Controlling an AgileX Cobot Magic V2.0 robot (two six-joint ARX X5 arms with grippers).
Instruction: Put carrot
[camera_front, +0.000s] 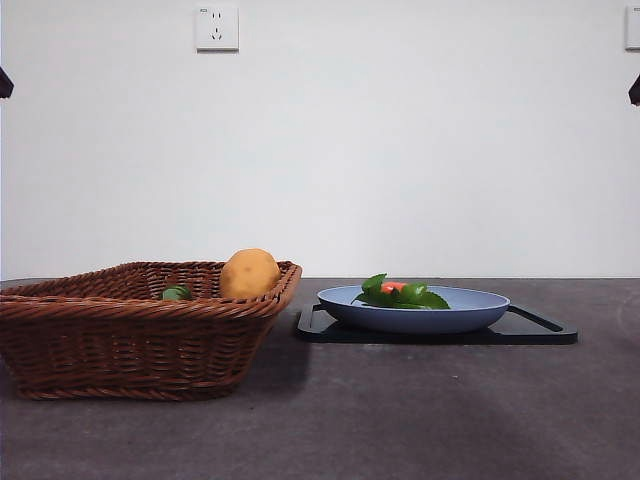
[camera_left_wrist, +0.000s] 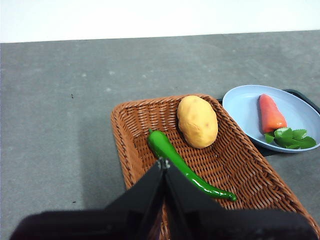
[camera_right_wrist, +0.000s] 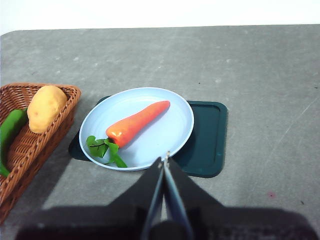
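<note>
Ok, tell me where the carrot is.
The carrot lies in the blue plate on the dark tray, beside the basket that holds the potato and green pepper; neither gripper touches it.

My front camera sits low, level across the tabletop. Both wrist cameras look obliquely across the table from above; they share the wicker basket, potato and blue plate.
</note>
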